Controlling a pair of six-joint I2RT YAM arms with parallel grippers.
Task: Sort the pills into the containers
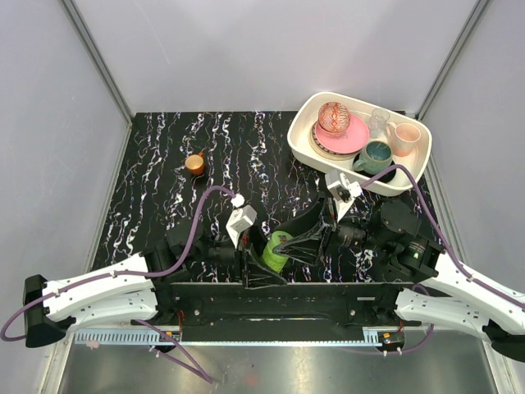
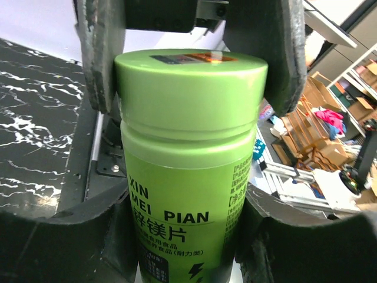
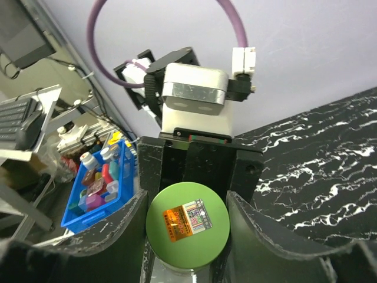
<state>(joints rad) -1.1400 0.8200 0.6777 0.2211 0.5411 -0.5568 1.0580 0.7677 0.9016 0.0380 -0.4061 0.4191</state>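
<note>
Left gripper (image 2: 185,203) is clamped round the bottle (image 2: 177,171) body; right gripper (image 3: 187,203) pinches its cap (image 3: 187,227). No pill box shows near the bottle. If the body slips while the cap is twisted, pills could scatter over the table (image 1: 164,205).

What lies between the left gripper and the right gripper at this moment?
The green bottle: the left gripper clamps its body and the right gripper grips its cap. Both wrist views show this most clearly.

Green bottle (image 2: 188,177) — base cut off at the lower edge; fine print unreadable.
</note>
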